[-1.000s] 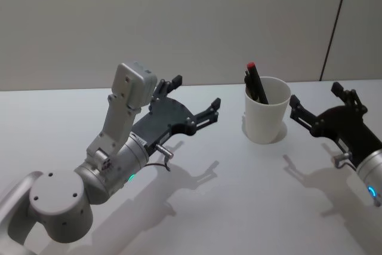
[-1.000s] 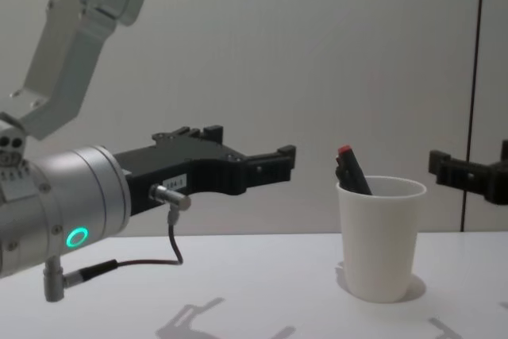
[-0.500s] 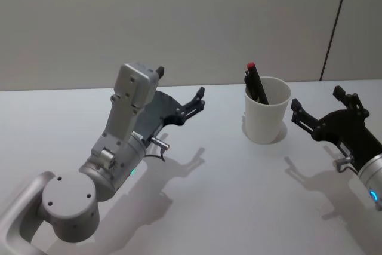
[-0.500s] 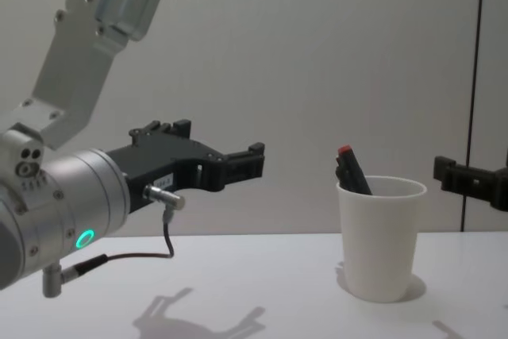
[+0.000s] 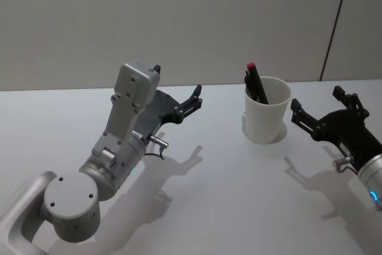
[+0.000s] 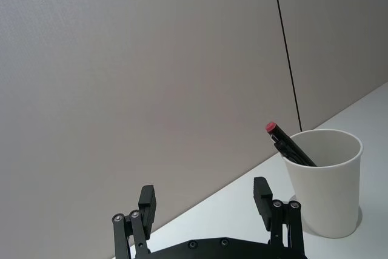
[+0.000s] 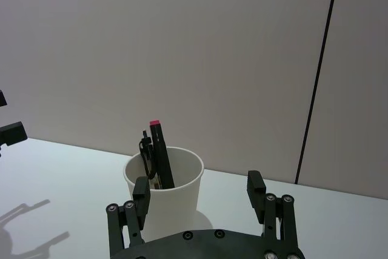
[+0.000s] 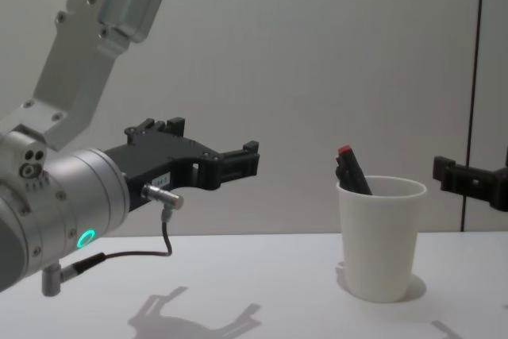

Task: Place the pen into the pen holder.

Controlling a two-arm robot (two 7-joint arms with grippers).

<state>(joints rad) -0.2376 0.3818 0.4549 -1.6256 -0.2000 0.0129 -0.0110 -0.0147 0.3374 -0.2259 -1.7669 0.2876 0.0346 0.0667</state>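
A plain white paper cup with a rolled rim, the pen holder (image 5: 267, 116), stood upright on the pale grey table (image 5: 227, 195), toward the right of the robot's reach. Inside it a black pen with a red cap (image 5: 255, 82) leaned against the cup's left wall, its red end poking above the rim; in the chest view the pen (image 8: 352, 171) tilted up and to the left out of the cup (image 8: 381, 237).

The left hand (image 5: 179, 91) hung above the table, well to the left of the cup, its black fingers spread apart and gripping nothing. The left wrist view showed those fingers (image 6: 262, 195) parted, with the cup (image 6: 324, 186) beyond them.

The right hand (image 5: 319, 107) hovered just right of the cup, apart from it, fingers likewise spread and empty. From the right wrist view the cup (image 7: 163, 192) stood between and beyond its fingers (image 7: 256, 190).
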